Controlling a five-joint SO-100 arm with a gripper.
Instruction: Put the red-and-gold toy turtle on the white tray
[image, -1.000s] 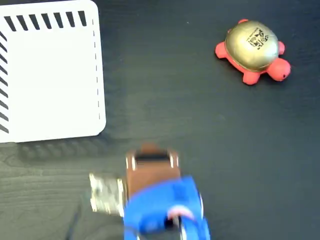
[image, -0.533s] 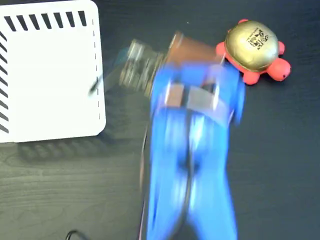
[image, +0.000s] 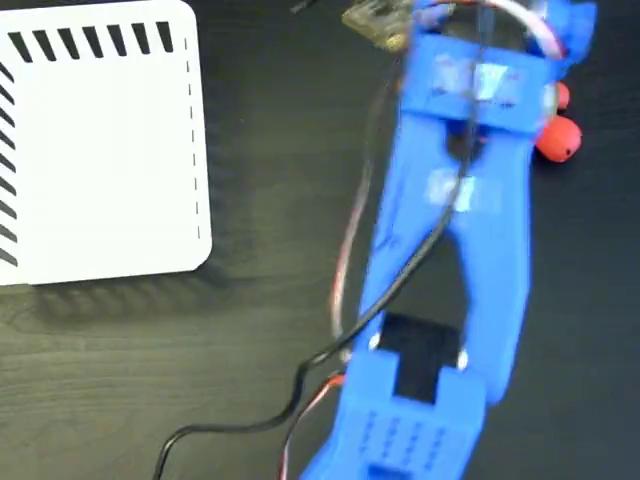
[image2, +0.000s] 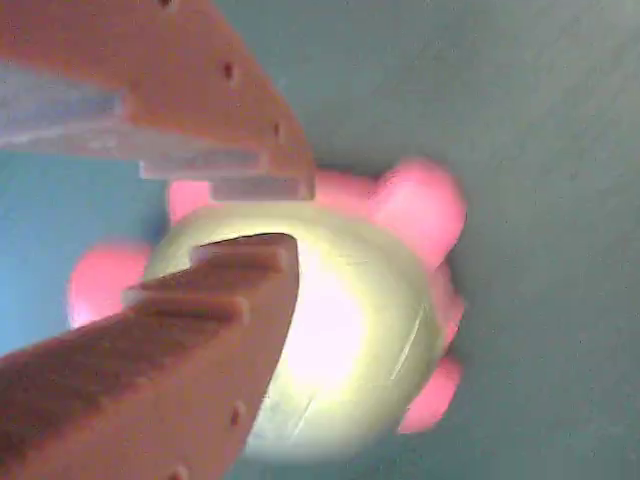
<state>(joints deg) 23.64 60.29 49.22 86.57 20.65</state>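
Note:
In the wrist view the red-and-gold toy turtle (image2: 345, 340) fills the middle, gold shell up, with coral feet and head poking out around it. My gripper (image2: 285, 212) hovers right over the shell, its brown fingertips (image2: 240, 270) only a narrow gap apart and nothing between them. In the fixed view my blue arm (image: 460, 200) covers most of the turtle (image: 557, 140); only its red head and a bit of red body show at the arm's right edge. The white tray (image: 100, 140) lies at the upper left, far from the turtle, with nothing on it.
Black and red cables (image: 330, 370) trail from the arm across the dark wooden table (image: 250, 330) toward the bottom edge. The arm's base section (image: 410, 430) fills the lower middle of the fixed view.
The arm swung quickly from the bottom middle of the table up and to the right, and it now reaches over the turtle. Turtle and tray have not moved.

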